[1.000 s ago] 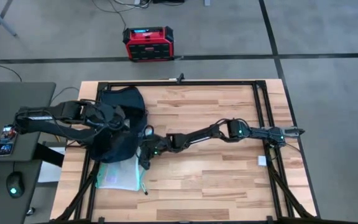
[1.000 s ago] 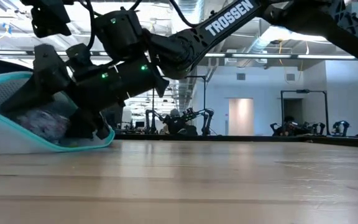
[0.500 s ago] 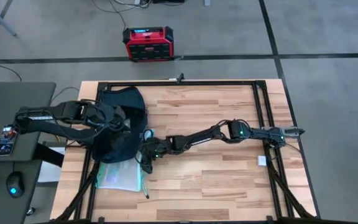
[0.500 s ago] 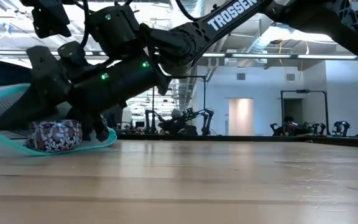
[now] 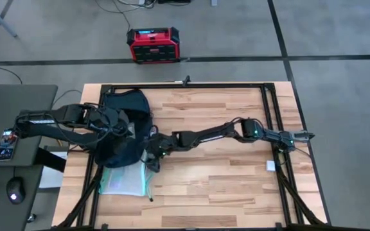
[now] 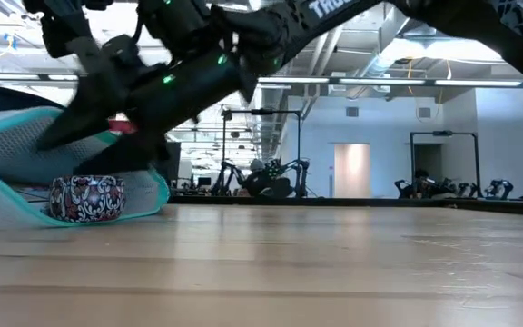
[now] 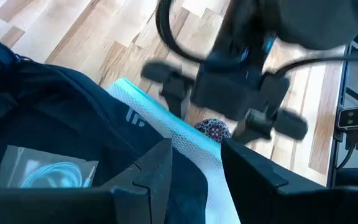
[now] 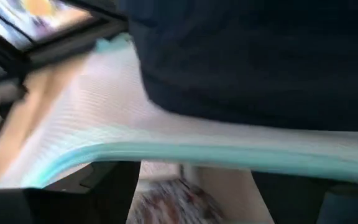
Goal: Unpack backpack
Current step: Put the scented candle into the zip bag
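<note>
Now: backpack (image 5: 122,131) on bench (image 5: 223,179) at its left edge, mesh pouch under it gaping toward the middle.
Soft, floppy fabric, prob. light but sags; the teal rim belongs to a separate white mesh pouch under it. Left gripper (image 7: 194,165) is open above the backpack, holding nothing. Right gripper (image 5: 151,160) hovers at the pouch's mouth above a small patterned roll (image 6: 86,198) lying inside; fingers blurred, can't tell how wide.

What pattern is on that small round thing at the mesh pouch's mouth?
A busy red, white and dark floral-like print on the small round item; low view shows it best.
</note>
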You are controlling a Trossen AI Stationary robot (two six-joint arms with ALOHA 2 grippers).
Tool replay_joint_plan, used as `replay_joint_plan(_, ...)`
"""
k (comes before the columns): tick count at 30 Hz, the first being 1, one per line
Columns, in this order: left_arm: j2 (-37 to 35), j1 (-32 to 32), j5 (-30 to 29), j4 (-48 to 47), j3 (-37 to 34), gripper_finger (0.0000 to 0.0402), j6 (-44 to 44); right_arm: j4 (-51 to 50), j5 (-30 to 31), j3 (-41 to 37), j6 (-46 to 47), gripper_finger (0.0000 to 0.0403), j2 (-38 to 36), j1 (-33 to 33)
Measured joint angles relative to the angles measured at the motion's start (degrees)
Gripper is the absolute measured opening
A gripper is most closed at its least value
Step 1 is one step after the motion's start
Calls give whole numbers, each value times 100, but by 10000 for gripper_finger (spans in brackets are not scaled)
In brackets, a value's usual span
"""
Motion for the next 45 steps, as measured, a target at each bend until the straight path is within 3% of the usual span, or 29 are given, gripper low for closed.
replay_joint_plan(12, 1, 0, -14, -31, 0, 125, 107, -3118, 10, -30, -482, 281, -532, 96)
replay_joint_plan(16, 4, 0, -19, -17, 0, 125, 161, -2570, 80, -23, -564, 281, -349, 331)
replay_joint_plan(25, 0, 0, -26, -19, 0, 125, 126, 193, 292, 125, -422, 281, 426, 409)
replay_joint_plan(35, 2, 0, -26, -21, 0, 125, 199, 678, 318, 217, -262, 281, 492, 393)
replay_joint_plan(45, 2, 0, -28, -23, 0, 125, 210, -458, 314, 215, 217, 281, 455, 409)
